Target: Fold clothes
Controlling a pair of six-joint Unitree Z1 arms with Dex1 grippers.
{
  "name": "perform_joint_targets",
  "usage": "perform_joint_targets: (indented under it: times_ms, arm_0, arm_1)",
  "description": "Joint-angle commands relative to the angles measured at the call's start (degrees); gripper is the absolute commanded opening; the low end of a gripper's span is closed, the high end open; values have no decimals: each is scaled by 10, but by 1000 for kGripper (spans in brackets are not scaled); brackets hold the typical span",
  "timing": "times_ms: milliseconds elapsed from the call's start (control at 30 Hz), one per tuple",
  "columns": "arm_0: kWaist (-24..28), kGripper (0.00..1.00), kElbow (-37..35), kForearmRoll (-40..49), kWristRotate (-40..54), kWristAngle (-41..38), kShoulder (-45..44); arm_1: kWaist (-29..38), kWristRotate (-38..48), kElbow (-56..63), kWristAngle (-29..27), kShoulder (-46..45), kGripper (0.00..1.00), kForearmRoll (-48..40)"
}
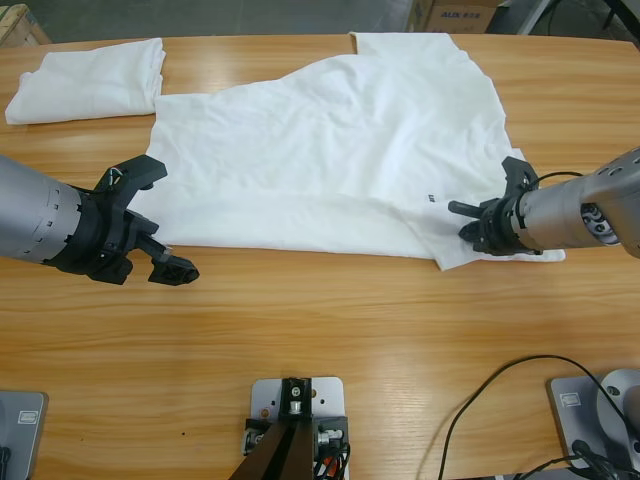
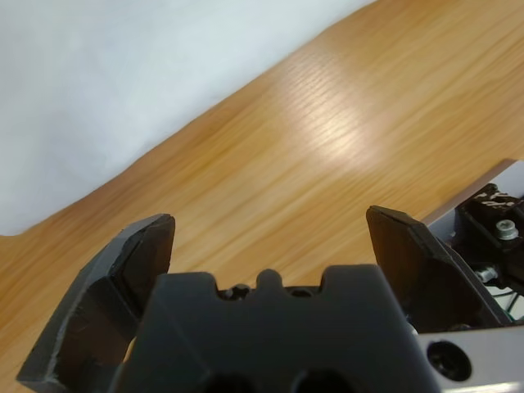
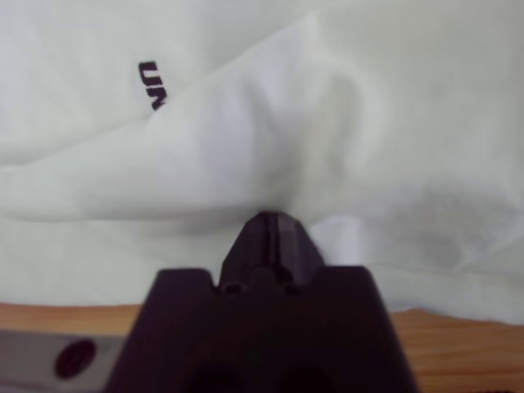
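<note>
Right gripper (image 3: 270,233) jaws clenched on fold of spread T-shirt (image 1: 330,150); jaw tips buried in cloth, dark printed mark (image 3: 153,86) partly cut off by fold, up-left of jaws. Left gripper (image 2: 270,246) jaws spread, holding nothing, over bare table (image 2: 327,147); shirt edge just beyond jaws. Folded T-shirt (image 1: 90,80) well apart from both.

- Left arm (image 1: 35,222): a thick silver-grey cylindrical forearm with a row of small dark screws around its end, joined to a black wrist housing.
- Left end effector (image 1: 165,220): two black angular jaws with chamfered, scuffed edges; a small white mark sits on the upper one.
- Right arm (image 1: 590,212): the same silver-grey tube, with a thin black cable along its top.
- Right end effector (image 1: 478,222): matte black, blocky body.
</note>
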Motion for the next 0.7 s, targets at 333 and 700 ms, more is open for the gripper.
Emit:
perform_joint_targets:
  times_ms: [333,700]
  arm_0:
    - [-6,918,16,-8,-6,7,19]
    - [-6,918,15,-7,-6,7,10]
  arm_1:
    - [-5,-49,-26,-9,-110,0,10]
    - [-48,22,-3,-52,20,0,34]
